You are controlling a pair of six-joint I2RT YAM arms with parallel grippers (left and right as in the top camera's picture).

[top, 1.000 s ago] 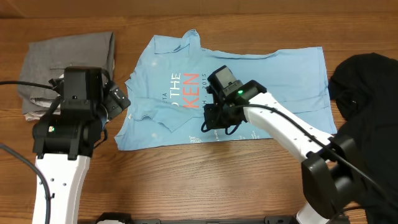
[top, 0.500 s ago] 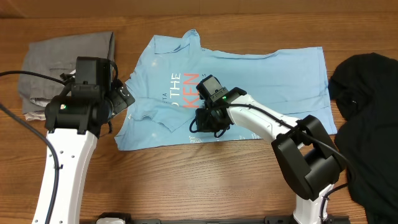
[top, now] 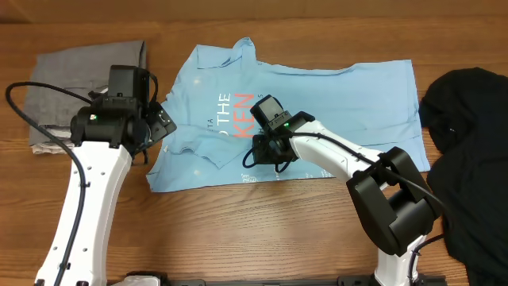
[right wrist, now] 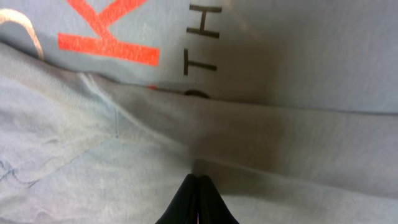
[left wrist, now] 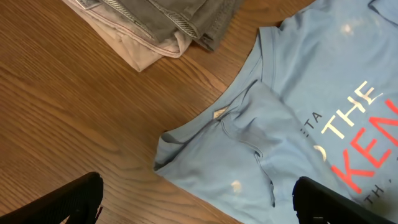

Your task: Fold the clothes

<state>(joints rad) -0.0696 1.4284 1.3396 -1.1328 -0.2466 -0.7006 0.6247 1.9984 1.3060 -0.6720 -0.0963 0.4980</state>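
Left of the T-shirt (top: 341, 95), a strip of bare table (top: 238, 230) separates its rumpled collar edge from the folded grey trousers (top: 63, 71). A black garment (top: 468, 135) lies just beside the shirt's right edge, and open wood runs along its lower hem. The left gripper (left wrist: 199, 205) hovers over that collar, fingers spread wide, holding nothing. The right gripper (right wrist: 198, 193) has its fingers pressed together, tips touching a crease beside the orange lettering.
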